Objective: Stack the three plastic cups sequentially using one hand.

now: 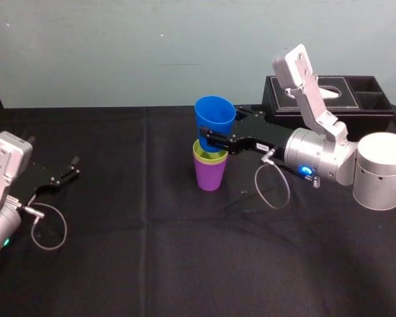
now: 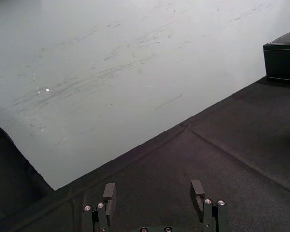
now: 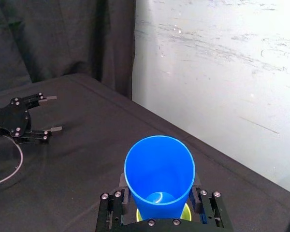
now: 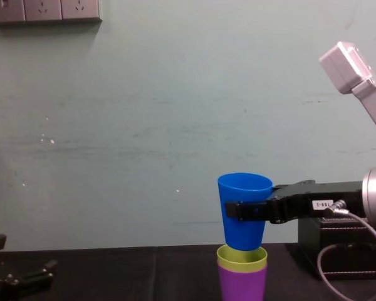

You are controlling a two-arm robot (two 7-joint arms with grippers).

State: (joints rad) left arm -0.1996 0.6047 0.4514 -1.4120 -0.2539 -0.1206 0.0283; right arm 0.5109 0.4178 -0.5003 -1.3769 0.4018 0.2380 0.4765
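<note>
Last cup going on, blue one parked right over the other two

The right gripper (image 1: 210, 140), reaching in from 3 o'clock, has its black jaws pinched on the lower wall of the blue cup (image 1: 215, 115), which sits upright just above centre in the head view. Its base is at the mouth of the yellow-green cup (image 1: 211, 157), itself nested in the purple cup (image 1: 209, 175). Can't really tell if it's dipped inside the rim, looks borderline. So I'd call this the final stacking step: next it needs a straight drop, kept centred, then let go. The left gripper (image 1: 74, 167) sits idle at 9 o'clock, jaws apart and empty. Everything's on a black tablecloth (image 1: 152, 251), with a black tissue box (image 1: 330, 96) at 2 o'clock and a scuffed pale wall (image 1: 119, 53) behind.
</note>
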